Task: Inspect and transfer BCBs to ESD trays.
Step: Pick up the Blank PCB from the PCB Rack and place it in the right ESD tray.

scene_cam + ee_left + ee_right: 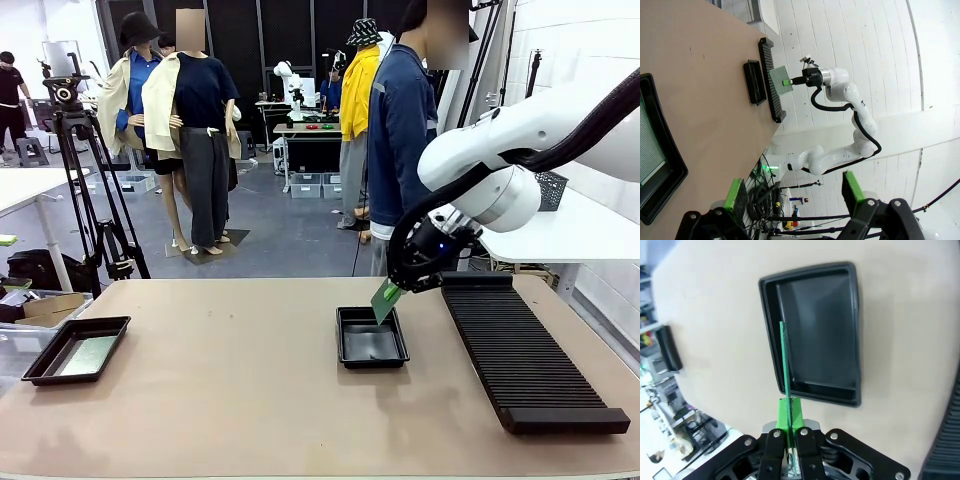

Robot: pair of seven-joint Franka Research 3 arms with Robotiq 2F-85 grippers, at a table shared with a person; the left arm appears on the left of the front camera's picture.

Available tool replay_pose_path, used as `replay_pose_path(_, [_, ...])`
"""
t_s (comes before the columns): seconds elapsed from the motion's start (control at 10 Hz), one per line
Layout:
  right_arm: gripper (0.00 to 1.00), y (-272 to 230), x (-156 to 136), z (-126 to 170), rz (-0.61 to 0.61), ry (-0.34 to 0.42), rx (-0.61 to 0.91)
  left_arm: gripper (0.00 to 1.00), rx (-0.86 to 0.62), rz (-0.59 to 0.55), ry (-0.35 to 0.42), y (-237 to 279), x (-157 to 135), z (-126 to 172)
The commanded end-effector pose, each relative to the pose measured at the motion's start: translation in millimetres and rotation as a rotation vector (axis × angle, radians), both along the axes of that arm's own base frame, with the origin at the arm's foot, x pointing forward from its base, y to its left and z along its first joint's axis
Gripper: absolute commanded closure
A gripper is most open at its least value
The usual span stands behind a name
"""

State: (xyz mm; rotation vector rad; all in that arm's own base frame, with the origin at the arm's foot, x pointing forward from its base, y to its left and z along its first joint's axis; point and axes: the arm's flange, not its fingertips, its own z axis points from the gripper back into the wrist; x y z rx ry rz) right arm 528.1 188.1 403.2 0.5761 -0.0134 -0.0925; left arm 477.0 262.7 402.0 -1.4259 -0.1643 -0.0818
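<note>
Front camera sat fixed on my side of the table [250,400], between the arms, facing across it. The whole top was in frame at middle range.

Left wrist camera rode near the left tray [677,172], rolled sideways. It sighted past the left claw [794,191], along the tabletop toward the middle tray [754,82] and the rack [776,107].

Right wrist camera looked steeply down, close above the middle tray. It sighted along the right claw [790,415] and its BCB [784,360], seen edge-on.

All three views shared the middle tray, and the rack showed in each. Front and left wrist views shared both trays.
</note>
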Motion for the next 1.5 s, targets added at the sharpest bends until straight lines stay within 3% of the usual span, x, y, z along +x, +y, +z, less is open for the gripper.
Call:
replay_pose_path(0.0, [1.0,0,-6,-28,0.007,-0.044,0.046,0.0,0.005,0.0,0.001,0,-2,1])
replay_pose_path(0.5, [1.0,14,-5,-63,0.003,-0.14,0.118,0.0,0.005,0.0,0.001,0,-2,1])
replay_pose_path(0.8, [1.0,26,0,-76,0.009,-0.129,0.111,0.0,0.005,0.0,0.001,0,-2,1])
replay_pose_path(1.3, [1.0,32,-1,-84,0.027,-0.19,0.117,0.0,0.005,0.0,0.001,0,-2,1])
replay_pose_path(1.4, [1.0,30,-1,-80,0.011,-0.123,0.082,0.0,0.005,0.0,0.001,0,-2,1])
